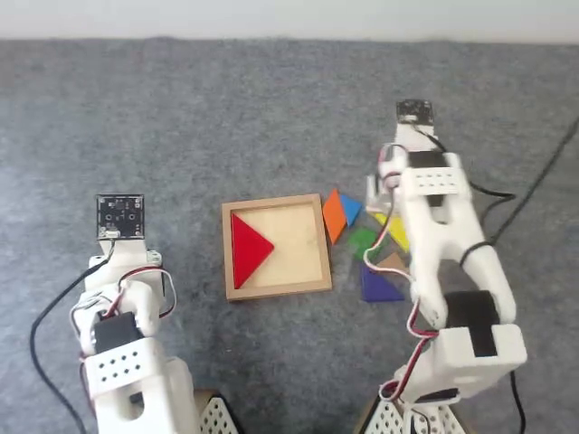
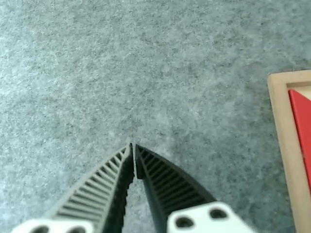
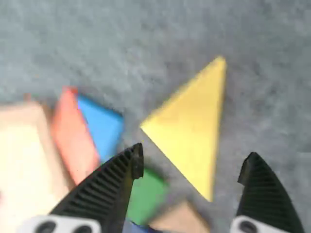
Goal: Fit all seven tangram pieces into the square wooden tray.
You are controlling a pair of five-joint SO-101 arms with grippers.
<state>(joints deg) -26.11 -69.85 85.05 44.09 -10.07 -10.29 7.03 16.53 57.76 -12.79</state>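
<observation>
The square wooden tray (image 1: 317, 246) lies mid-table with a red triangle (image 1: 247, 247) in its left half. Right of it lie an orange piece (image 1: 334, 215), a blue piece (image 1: 351, 208), a green piece (image 1: 363, 240), a yellow triangle (image 1: 395, 231), a tan piece (image 1: 392, 262) and a purple triangle (image 1: 377, 285). My right gripper (image 3: 194, 165) hangs open above the yellow triangle (image 3: 192, 133), with the blue (image 3: 101, 127), orange (image 3: 73, 136), green (image 3: 146, 194) and tan (image 3: 177, 218) pieces beside it. My left gripper (image 2: 133, 148) is shut over bare carpet left of the tray (image 2: 282, 131).
Grey carpet (image 1: 181, 117) covers the table. The right arm (image 1: 443, 235) stretches over the loose pieces and hides part of them. Cables (image 1: 543, 172) trail off to the right. The left arm (image 1: 122, 316) sits near the front left corner.
</observation>
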